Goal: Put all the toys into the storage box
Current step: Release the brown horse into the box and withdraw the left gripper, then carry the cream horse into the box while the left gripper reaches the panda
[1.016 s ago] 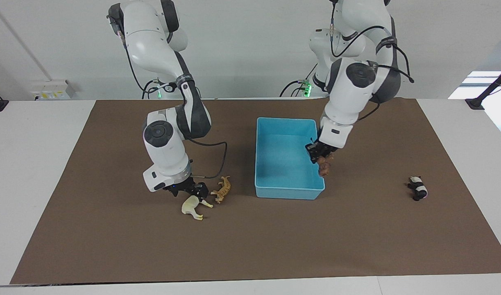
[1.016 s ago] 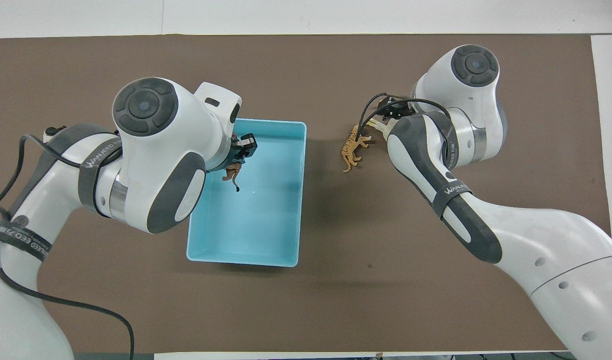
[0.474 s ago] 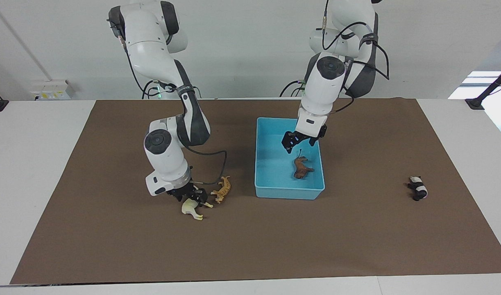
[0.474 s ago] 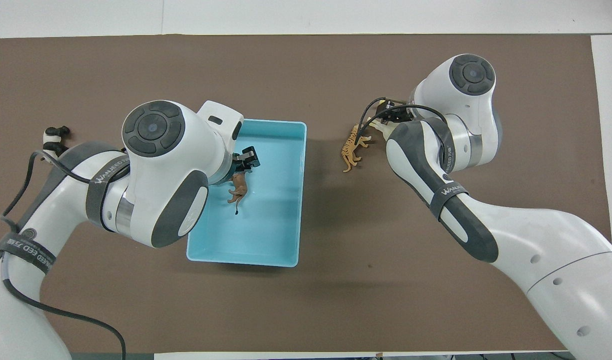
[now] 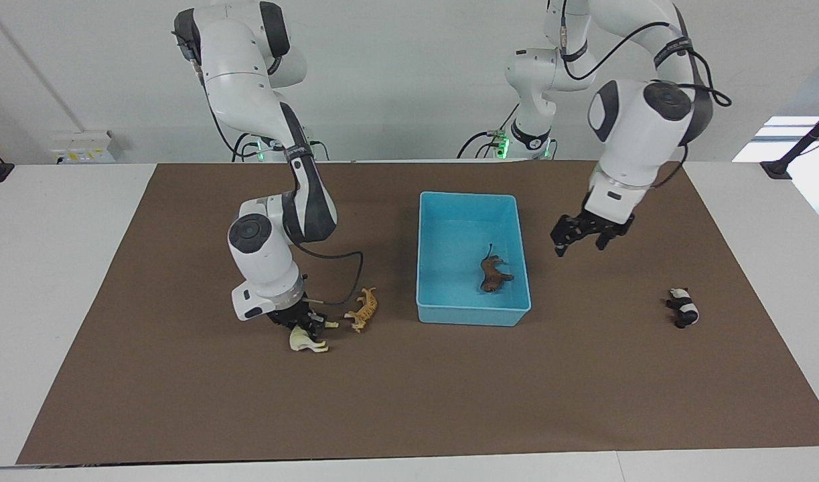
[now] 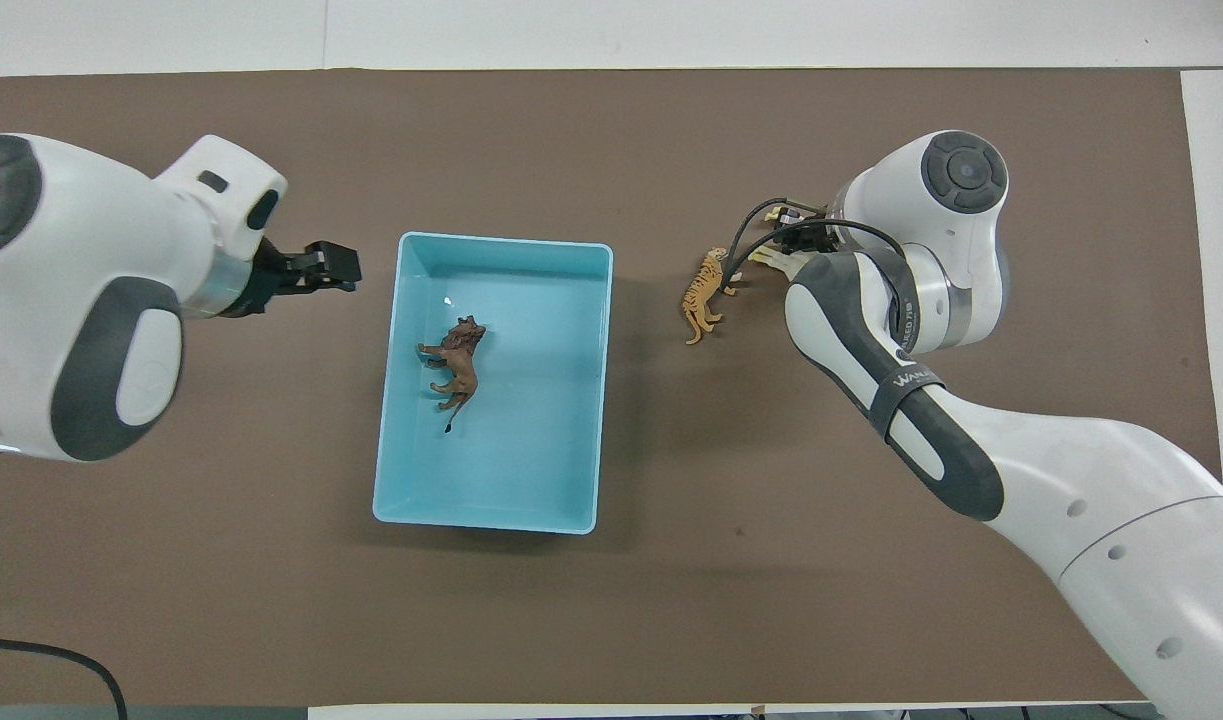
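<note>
The light blue storage box (image 5: 473, 314) stands mid-table; it also shows in the overhead view (image 6: 491, 518). The brown animal (image 5: 493, 273) lies on its side inside the box, as the overhead view (image 6: 458, 360) shows too. My left gripper (image 5: 581, 235) is open and empty, raised over the mat between the box and the panda (image 5: 682, 307). My right gripper (image 5: 302, 323) is down on the cream-white llama (image 5: 307, 340), which lies on the mat. The orange tiger (image 5: 363, 309) lies beside the llama, toward the box. In the overhead view the panda is hidden.
A brown mat (image 5: 409, 402) covers most of the white table. The left arm's large elbow hangs over its end of the mat in the overhead view (image 6: 81, 300). A black cable (image 5: 349, 268) loops from the right arm's wrist just above the tiger.
My left gripper let the brown animal drop into the box, then opened and swung out toward the panda's end. My right gripper lowered onto the llama, which shifted slightly.
</note>
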`<state>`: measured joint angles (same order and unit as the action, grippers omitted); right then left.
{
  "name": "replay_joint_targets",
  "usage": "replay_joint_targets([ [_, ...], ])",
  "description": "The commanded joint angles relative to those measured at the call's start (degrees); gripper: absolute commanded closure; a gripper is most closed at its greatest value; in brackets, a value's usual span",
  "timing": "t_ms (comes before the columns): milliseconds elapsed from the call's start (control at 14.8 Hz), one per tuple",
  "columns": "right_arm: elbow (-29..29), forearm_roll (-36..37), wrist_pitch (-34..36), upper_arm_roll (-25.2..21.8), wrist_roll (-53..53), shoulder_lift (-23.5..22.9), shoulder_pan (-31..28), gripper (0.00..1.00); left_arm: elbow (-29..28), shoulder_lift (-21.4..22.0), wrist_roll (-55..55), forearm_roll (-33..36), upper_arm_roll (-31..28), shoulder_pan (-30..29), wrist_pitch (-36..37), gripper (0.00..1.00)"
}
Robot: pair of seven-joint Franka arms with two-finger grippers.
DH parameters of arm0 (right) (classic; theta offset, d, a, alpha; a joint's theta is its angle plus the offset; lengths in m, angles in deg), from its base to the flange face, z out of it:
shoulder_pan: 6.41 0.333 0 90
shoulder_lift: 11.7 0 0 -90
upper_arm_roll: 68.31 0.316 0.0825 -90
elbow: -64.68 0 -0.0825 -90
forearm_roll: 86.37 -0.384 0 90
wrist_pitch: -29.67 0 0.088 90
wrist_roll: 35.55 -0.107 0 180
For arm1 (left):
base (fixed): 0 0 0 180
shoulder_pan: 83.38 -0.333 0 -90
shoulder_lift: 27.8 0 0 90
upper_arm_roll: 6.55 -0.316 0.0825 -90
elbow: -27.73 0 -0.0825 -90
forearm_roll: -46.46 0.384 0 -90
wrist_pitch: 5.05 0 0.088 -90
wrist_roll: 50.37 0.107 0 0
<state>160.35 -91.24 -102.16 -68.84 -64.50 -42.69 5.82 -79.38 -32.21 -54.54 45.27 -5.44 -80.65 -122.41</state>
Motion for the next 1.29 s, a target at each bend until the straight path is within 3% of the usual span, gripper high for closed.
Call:
replay_joint_targets([
  [0, -8.4, -0.7, 11.2, 0.4, -0.8, 2.0, -0.2, 1.00, 6.0, -6.7, 10.1, 4.9, 0.8, -5.3, -0.7, 0.00],
  [203, -14.3, -7.2, 15.3, 0.5, -3.7, 4.0, 1.7, 1.00, 7.1, -11.3, 21.0, 5.0, 0.8, -10.5, -8.9, 0.00],
  [406, -18.3, -13.2, 13.8, 0.6, -18.9, 4.4, 9.2, 1.00, 8.4, -15.3, 25.2, 7.3, 0.8, -13.3, -12.6, 0.00],
  [677, -19.2, -16.1, -1.2, 0.8, -39.1, 3.0, 21.4, 1.00, 8.9, -20.8, 30.7, 6.6, 0.9, -17.6, -20.7, 0.00],
  [745, -19.3, -19.0, -3.8, 0.8, -43.7, 1.8, 25.1, 0.59, 8.5, -21.0, 30.6, 6.4, 0.9, -17.4, -20.9, 0.00],
  [812, -19.3, -19.1, -4.8, 0.5, -46.5, 1.3, 27.6, 0.36, 8.2, -21.0, 30.6, 6.4, 0.9, -17.4, -21.2, 0.00],
  [880, -19.1, -18.5, -3.8, 0.4, -47.3, 1.5, 27.8, 0.06, 8.1, -21.6, 30.6, 6.4, 0.9, -17.5, -21.7, 0.00],
  [948, -18.3, -18.4, -2.5, 0.3, -47.3, 1.6, 28.1, 0.00, 7.9, -22.2, 30.6, 6.3, 0.9, -17.8, -22.2, 0.00],
  [1219, -16.6, -16.1, -1.6, 0.0, -46.8, 2.2, 27.1, 0.00, 3.8, -22.9, 30.5, 5.9, 0.9, -18.1, -26.0, 0.00],
])
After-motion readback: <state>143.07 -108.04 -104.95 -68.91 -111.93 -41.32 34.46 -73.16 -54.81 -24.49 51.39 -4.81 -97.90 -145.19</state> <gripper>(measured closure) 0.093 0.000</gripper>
